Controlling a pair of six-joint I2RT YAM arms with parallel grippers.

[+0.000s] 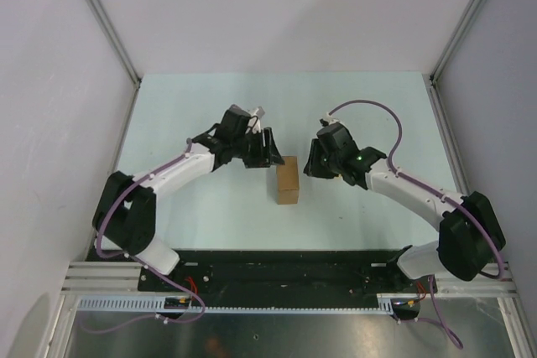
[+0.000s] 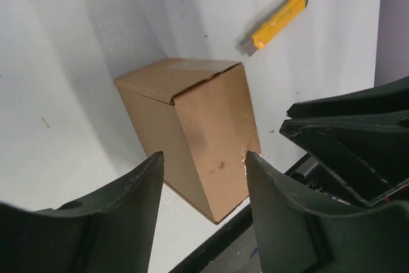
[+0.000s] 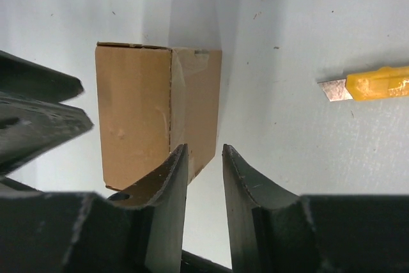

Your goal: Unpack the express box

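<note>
The express box (image 1: 288, 180), plain brown cardboard, stands closed on the table between both grippers. Tape runs over its top. My left gripper (image 1: 267, 153) is just left of and behind the box. In the left wrist view it (image 2: 203, 158) is open and empty, with the box (image 2: 192, 126) framed between its fingers but not touched. My right gripper (image 1: 314, 162) is just right of the box. In the right wrist view it (image 3: 204, 151) is narrowly open and empty, with the box (image 3: 150, 119) slightly left of its jaws.
A yellow utility knife (image 2: 276, 20) lies on the table beyond the box and also shows in the right wrist view (image 3: 374, 83). Only a bit of it shows in the top view. The pale table (image 1: 201, 106) is walled on three sides, with a black base rail (image 1: 277, 266) at the near edge.
</note>
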